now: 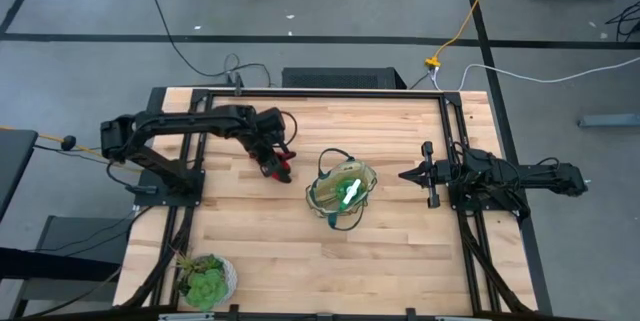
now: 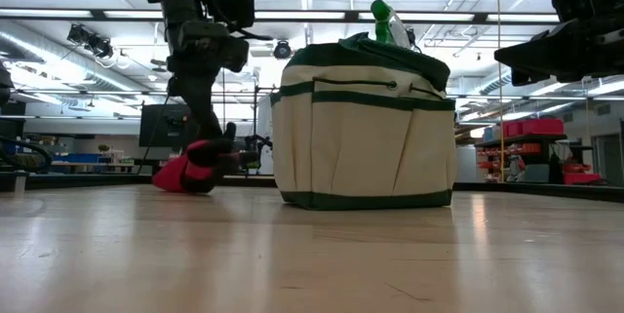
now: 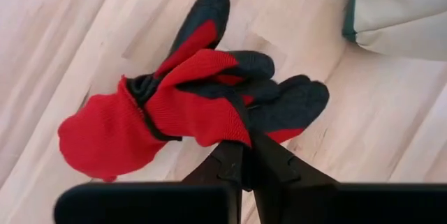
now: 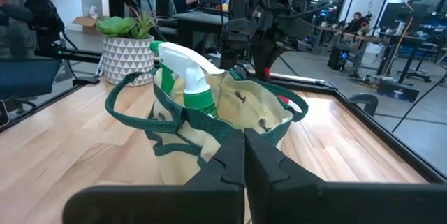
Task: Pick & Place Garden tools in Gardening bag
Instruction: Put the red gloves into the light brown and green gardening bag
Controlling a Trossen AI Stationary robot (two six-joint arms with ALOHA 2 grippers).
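Observation:
A red-and-black glove bundle (image 3: 188,98) lies on the table, left of the gardening bag (image 1: 342,193), with my left gripper (image 3: 246,146) nearly shut above it. In the low view the bundle (image 2: 190,172) is at the tabletop. The tan bag with the dark green rim (image 2: 366,128) stands upright mid-table. A green spray bottle (image 4: 185,77) stands inside it with its white nozzle above the rim. My right gripper (image 1: 408,174) rests shut and level at the table's right side, pointing at the bag. My left gripper holds nothing between its two nearly shut fingers, which come steeply from above. The bundle spreads out below the fingers, its black fingertips toward the bag.
A leafy plant in a white pot (image 1: 205,279) stands at the near left corner. Dark rails frame the table (image 1: 320,92). Bare wood lies in front of the bag (image 1: 330,261). People and equipment show in the room beyond.

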